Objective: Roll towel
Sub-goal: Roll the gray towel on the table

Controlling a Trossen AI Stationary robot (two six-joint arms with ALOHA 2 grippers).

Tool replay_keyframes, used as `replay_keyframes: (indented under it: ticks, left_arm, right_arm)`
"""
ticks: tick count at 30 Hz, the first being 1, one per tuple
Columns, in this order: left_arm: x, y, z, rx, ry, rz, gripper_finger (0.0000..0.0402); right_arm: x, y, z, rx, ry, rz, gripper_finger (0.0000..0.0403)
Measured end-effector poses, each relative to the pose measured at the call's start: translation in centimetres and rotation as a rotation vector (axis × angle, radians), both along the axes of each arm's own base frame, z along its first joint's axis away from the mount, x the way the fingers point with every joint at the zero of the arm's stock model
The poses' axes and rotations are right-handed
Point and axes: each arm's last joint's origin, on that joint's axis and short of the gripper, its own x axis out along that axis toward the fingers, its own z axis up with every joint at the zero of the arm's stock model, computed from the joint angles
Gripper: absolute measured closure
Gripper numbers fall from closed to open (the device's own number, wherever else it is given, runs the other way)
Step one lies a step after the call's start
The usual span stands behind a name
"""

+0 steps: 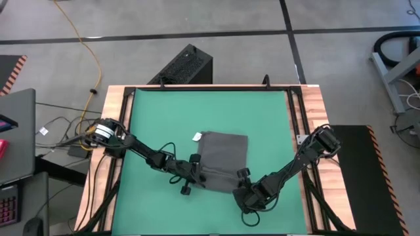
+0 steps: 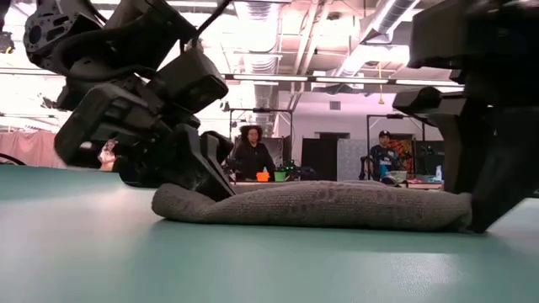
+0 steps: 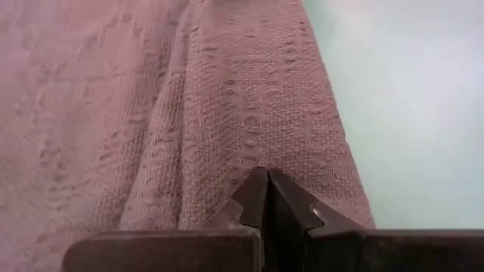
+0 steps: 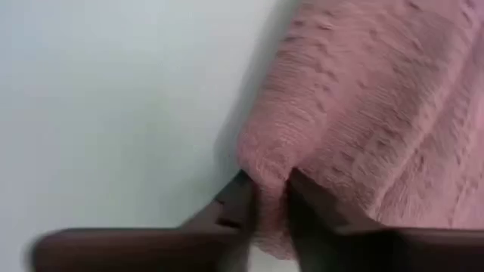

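Grey towel [image 1: 222, 160] lies flat, near edge seemingly bunched.

Grey concrete floor [image 1: 216, 46] crossed by a yellow cable [image 1: 85, 46]; ceiling ducts [image 2: 354, 67] overhead.

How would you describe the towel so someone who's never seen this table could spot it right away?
Look at the green mat covering the table. Near its middle, toward the arms, lies the towel, a dark grey, roughly square cloth. A small white tag at one corner marks it.

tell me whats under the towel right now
The towel lies on the green mat, which shows all around it. The covered patch is hidden. Left gripper rests shut on the towel, and right gripper is closing on a near corner.
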Motion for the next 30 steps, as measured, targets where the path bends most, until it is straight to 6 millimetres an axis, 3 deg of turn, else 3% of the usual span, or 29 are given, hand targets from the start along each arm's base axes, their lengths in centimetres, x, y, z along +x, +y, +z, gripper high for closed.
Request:
replay_keyframes:
  ticks: [3,4,8,11,15,24,30]
  left_arm:
    - [-0.1,-0.1,-0.1,-0.049,0.026,0.017,0.0401]
    - [-0.1,-0.1,-0.1,-0.059,0.028,0.024,0.0401]
    - [0.0,0.0,0.0,-0.135,0.036,0.048,0.0401]
    - [0.0,0.1,0.1,-0.290,0.099,0.014,0.0401]
    - [0.0,0.2,0.1,-0.384,0.140,0.000,0.0401]
    - [0.0,0.1,0.1,-0.436,0.157,0.046,0.0401]
    - [0.1,0.1,0.3,-0.490,0.164,0.072,0.0401]
  right_arm:
    - [-0.3,0.1,0.0,0.017,0.006,-0.075,0.0373]
    - [-0.3,0.1,0.1,0.019,0.004,-0.079,0.0379]
    - [-0.5,0.7,0.4,0.035,0.001,-0.078,0.0377]
    - [-0.2,1.2,0.9,0.052,0.001,-0.059,0.0379]
    - [0.1,1.3,2.0,0.160,0.008,-0.056,0.0379]
    - [1.2,-1.2,5.3,0.429,0.031,-0.219,0.0379]
    - [2.1,-3.2,5.7,0.544,0.082,-0.293,0.0379]
